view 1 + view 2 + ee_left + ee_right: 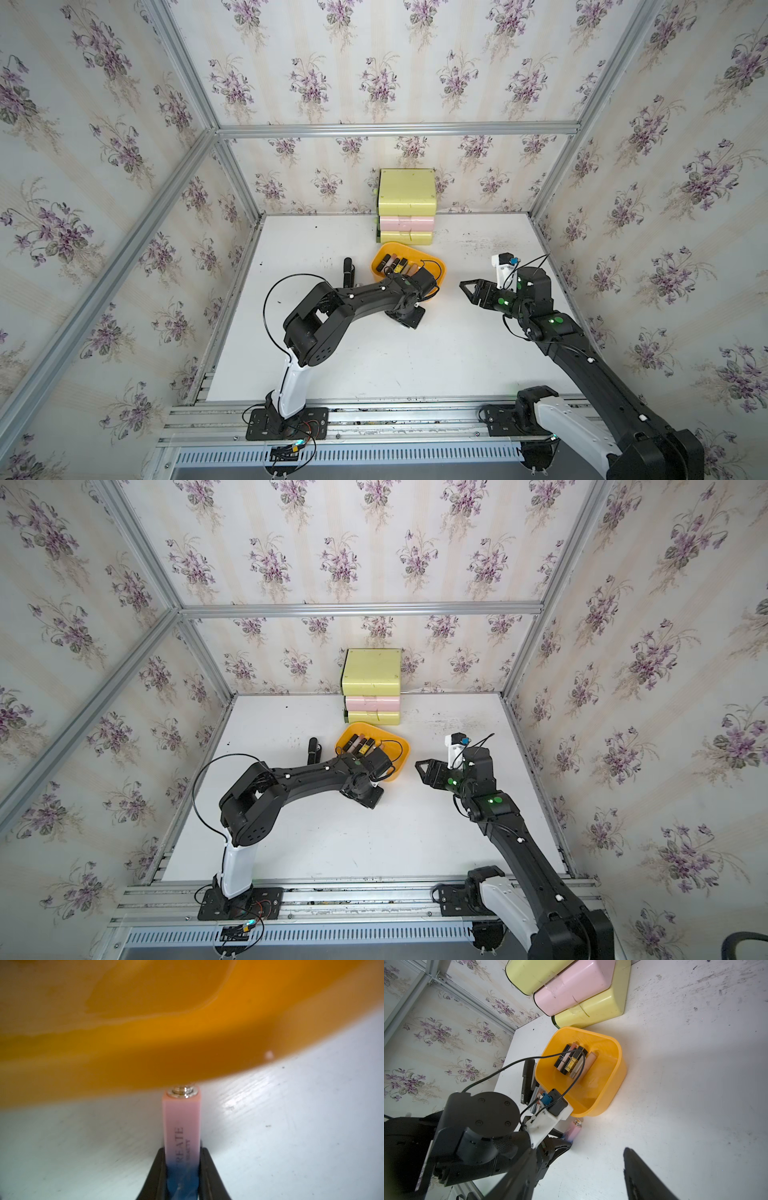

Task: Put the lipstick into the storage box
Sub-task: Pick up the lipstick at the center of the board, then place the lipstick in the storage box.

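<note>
A pink-to-blue lipstick (181,1126) lies low at the white table, and my left gripper (182,1151) is shut on its blue end. Its silver end points at the outer near wall of the orange storage box (145,1068) and sits close to that wall. The right wrist view shows the same lipstick (574,1129) just outside the storage box (619,1057). Several lipsticks (572,1059) lie inside the box. In both top views the left wrist hides the held lipstick beside the box (439,266) (405,748). My right gripper (467,287) (424,767) (579,1150) hovers open and empty to the right of the box.
A pale yellow-and-pink drawer unit (406,208) stands against the back wall, right behind the box. A long black item (348,270) and more small tubes (536,1097) lie on the table left of the box. Aluminium frame posts and papered walls enclose the table.
</note>
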